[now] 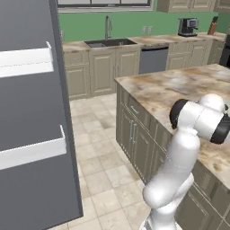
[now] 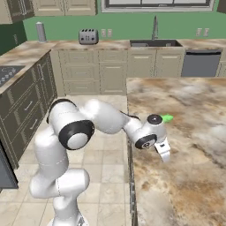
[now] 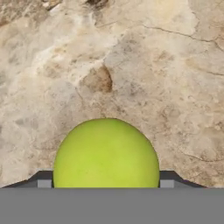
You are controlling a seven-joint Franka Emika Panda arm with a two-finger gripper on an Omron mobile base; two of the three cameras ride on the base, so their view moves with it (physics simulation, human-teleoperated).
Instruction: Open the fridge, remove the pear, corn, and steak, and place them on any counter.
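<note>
Just one pear (image 3: 106, 153), one corn (image 2: 167, 118)

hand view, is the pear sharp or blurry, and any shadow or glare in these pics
Hand view: the pear is sharp with soft shading toward its edges and no hard glare; the counter veining looks slightly smeared. Right base view: the gripper casts no clear shadow on the stone, and the corn is a small flat bright green patch. Left base view: even lighting, and the fridge door is a flat grey.
</note>
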